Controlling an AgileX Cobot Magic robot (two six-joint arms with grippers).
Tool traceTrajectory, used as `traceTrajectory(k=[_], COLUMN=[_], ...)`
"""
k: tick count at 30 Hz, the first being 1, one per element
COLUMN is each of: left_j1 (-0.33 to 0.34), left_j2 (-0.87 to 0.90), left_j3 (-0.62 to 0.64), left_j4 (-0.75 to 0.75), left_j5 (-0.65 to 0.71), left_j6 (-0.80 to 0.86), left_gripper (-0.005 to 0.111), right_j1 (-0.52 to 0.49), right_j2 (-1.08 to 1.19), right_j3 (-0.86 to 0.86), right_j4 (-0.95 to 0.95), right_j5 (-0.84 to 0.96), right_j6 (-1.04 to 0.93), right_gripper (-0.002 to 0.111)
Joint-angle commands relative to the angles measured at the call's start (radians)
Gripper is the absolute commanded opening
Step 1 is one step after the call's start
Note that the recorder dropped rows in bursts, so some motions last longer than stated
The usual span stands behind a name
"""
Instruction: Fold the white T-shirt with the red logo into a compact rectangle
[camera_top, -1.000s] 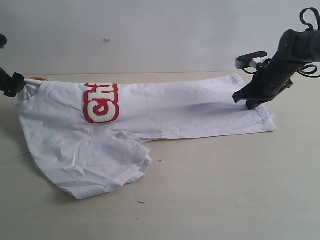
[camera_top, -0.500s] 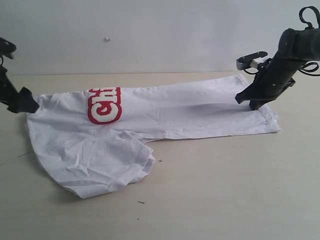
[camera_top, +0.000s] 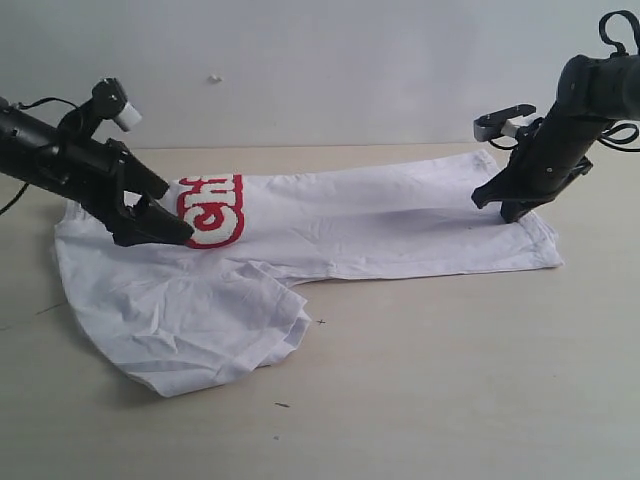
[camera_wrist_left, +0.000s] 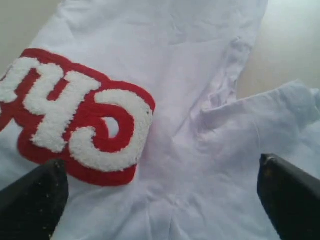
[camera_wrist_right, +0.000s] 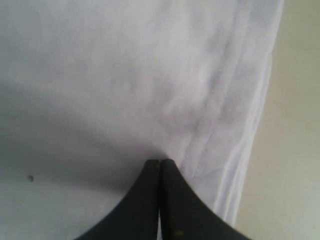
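Pale beige tabletop (camera_top: 450, 380), set before a plain grey-white wall, is covered from nine o'clock to three o'clock by the white cotton short-sleeved T-shirt (camera_top: 380, 225). The shirt is laid sideways and appears to be doubled lengthwise, so only the first letters of the red bubble-outlined logo patch (camera_top: 212, 212) are shown, at about ten o'clock on the cloth. One sleeve (camera_top: 215, 330) is left spread and rumpled toward seven o'clock.

The black left gripper (camera_top: 172, 214) is held low over the chest, just beside the logo. Its jaws are spread wide with nothing between them, and it is judged to be placed there for a grasp of the shoulder end. The black right gripper (camera_top: 508, 208) is closed, with its tips set down on the hem end at three o'clock. This is apparently done so that the cloth is pinned while the other end is worked. Whether a thin layer is pinched between the tips cannot be told.
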Motion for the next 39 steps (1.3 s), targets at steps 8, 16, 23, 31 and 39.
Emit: traceTrajectory(k=[8,16,23,31,39], left_j1=[-0.055,-0.204,-0.222,-0.218,-0.212], left_j2=[0.004,0.088,0.097,0.072,0.069], left_j3=[0.038,0.118,0.127,0.247,0.268], left_j4=[0.237,0.594,0.669,0.751,0.746], left_j5=[0.015,-0.048,0.141,0.139,0.21], left_j6=[0.003,-0.198,-0.222,-0.287,-0.381], left_gripper=[0.0,0.0,0.0,0.0,0.0], right_j1=[-0.003,-0.003,-0.003,-0.003,-0.003], right_j2=[0.016,0.016,0.012,-0.045,-0.161], right_j3=[0.008,0.008,0.022,0.121,0.315], right_j4=[-0.022,-0.022,-0.022,-0.022,-0.019], right_j5=[0.05,0.083,0.101,0.107,0.065], right_j6=[0.0,0.0,0.018,0.018,0.018], right_gripper=[0.0,0.0,0.0,0.0,0.0])
